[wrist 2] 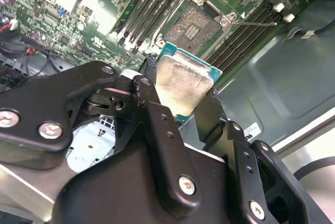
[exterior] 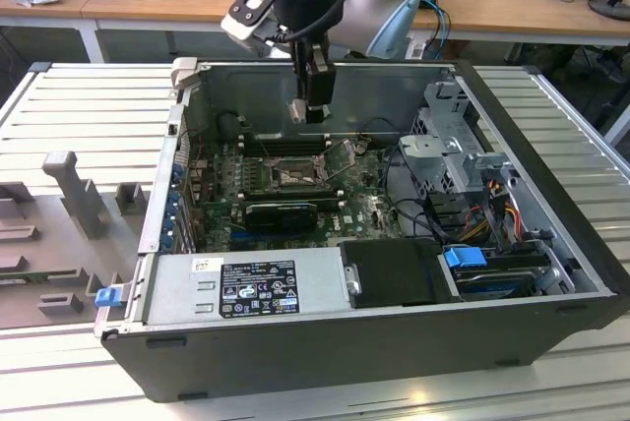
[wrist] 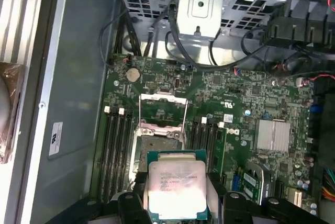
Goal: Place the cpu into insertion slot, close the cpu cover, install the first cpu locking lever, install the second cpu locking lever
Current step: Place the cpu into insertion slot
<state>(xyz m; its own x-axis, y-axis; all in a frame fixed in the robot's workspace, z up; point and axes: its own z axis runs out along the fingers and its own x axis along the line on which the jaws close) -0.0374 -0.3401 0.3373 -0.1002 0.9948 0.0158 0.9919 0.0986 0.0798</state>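
**Desk:** What is the arm carrying?

**Photographer:** The gripper (exterior: 313,112) is clamped on the cpu (exterior: 297,109), 1 finger on each of 2 opposite edges. In both wrist views the chip (wrist 2: 184,84) sits flat between the black fingers (wrist 2: 148,80), pale metal top facing the cameras.

**Desk:** Where is it relative to the socket?

**Photographer:** In the air. In the exterior view it hangs inside the open computer case (exterior: 374,342), above the green motherboard (exterior: 366,207) and apart from the insertion slot (exterior: 293,175). In the first wrist view the cpu (wrist: 177,187) overlaps the slot's near edge.

**Desk:** And the slot itself?

**Photographer:** Bare. Its contact field (wrist 2: 192,25) shows uncovered in the second wrist view. In the first wrist view the insertion slot (wrist: 156,145) lies between 2 banks of long black memory slots (wrist: 116,150), and the cpu cover (wrist: 162,97) is swung open beyond it, with green board showing through its cutout.
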